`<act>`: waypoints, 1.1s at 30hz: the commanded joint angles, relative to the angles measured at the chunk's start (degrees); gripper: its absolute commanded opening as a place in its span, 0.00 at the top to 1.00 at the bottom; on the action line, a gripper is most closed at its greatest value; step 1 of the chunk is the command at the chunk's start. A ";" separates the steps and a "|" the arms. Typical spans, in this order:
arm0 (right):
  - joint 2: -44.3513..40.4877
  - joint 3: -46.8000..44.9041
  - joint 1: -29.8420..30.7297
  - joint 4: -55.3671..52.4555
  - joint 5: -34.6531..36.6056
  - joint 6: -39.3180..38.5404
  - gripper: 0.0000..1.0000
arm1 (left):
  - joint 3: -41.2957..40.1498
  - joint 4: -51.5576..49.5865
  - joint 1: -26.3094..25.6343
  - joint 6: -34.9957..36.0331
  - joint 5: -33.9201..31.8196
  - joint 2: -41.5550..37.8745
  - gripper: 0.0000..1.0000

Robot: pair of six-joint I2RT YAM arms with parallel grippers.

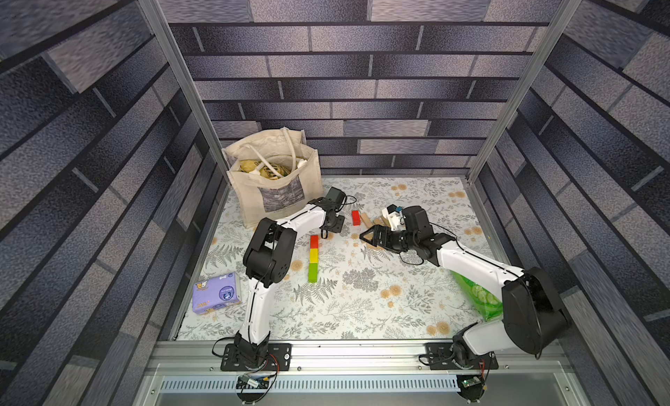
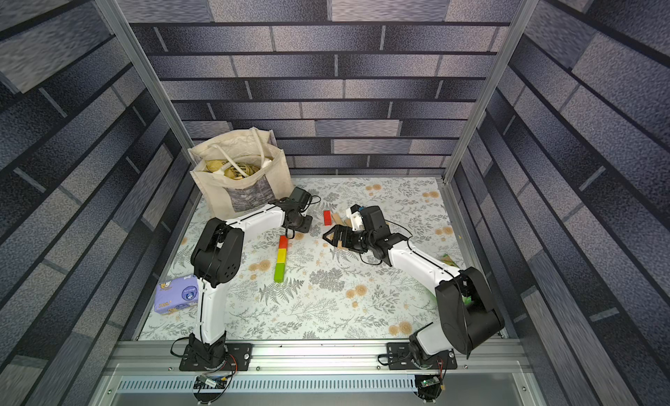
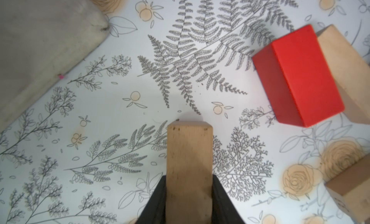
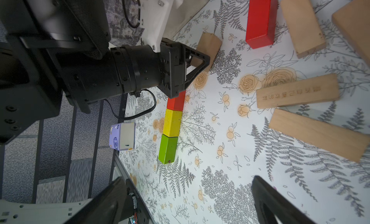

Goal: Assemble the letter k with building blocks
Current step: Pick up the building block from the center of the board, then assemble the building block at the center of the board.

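Nearest, on the pale floral mat [image 1: 362, 306], a purple tissue packet [image 1: 216, 293] lies at eight o'clock. A green crisp packet [image 1: 478, 295] lies at four o'clock, partly under the right arm.

Further in, just left of centre, three painted bars lie end to end and touching, in a line running from six towards twelve. The green wooden bar [image 1: 312, 272] is nearest, the yellow wooden bar [image 1: 313, 254] is in the middle, and the red wooden bar [image 1: 314, 241] is farthest.

At the twelve o'clock end of that line the left gripper [image 1: 325, 234] points down, clamped on a plain light-wood bar [image 3: 189, 153]. The left wrist view shows its black fingers [image 3: 158, 201] pressed against both long sides. Whether the bar's free end touches the mat cannot be told.

At three o'clock from it the right gripper [image 1: 367, 238] hangs well above the mat, its jaws spread wide with nothing between them.

Beyond, at one o'clock from the left gripper, a second red wooden bar [image 1: 355, 217] lies flat. Loose plain wooden bars [image 4: 297, 91] are scattered just beside it and under the right wrist.

Farthest, at eleven o'clock, a cream canvas tote bag [image 1: 275, 183] stands open against the back corner.
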 commanded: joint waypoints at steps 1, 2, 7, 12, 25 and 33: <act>-2.24 -2.33 -0.32 1.03 1.11 1.36 0.00 | -4.03 3.42 -1.23 1.22 2.22 -5.98 0.70; -2.60 -2.94 -0.38 1.33 1.14 1.62 0.00 | -5.28 3.98 -1.66 1.71 2.32 -6.88 0.70; -4.78 -7.03 -0.39 4.38 1.56 3.61 0.00 | -11.93 6.46 -3.21 3.14 3.29 -11.10 0.70; -5.31 -8.78 -0.31 5.29 1.34 3.97 0.00 | -17.59 8.49 -4.91 2.85 1.26 -14.98 0.70; -4.99 -8.75 -0.29 6.31 0.48 4.05 0.00 | -22.47 8.24 -6.88 4.31 -1.54 -17.10 0.70; -4.49 -9.96 -0.30 8.15 -0.05 4.61 0.00 | -22.78 4.98 -6.01 13.47 5.39 -19.21 0.71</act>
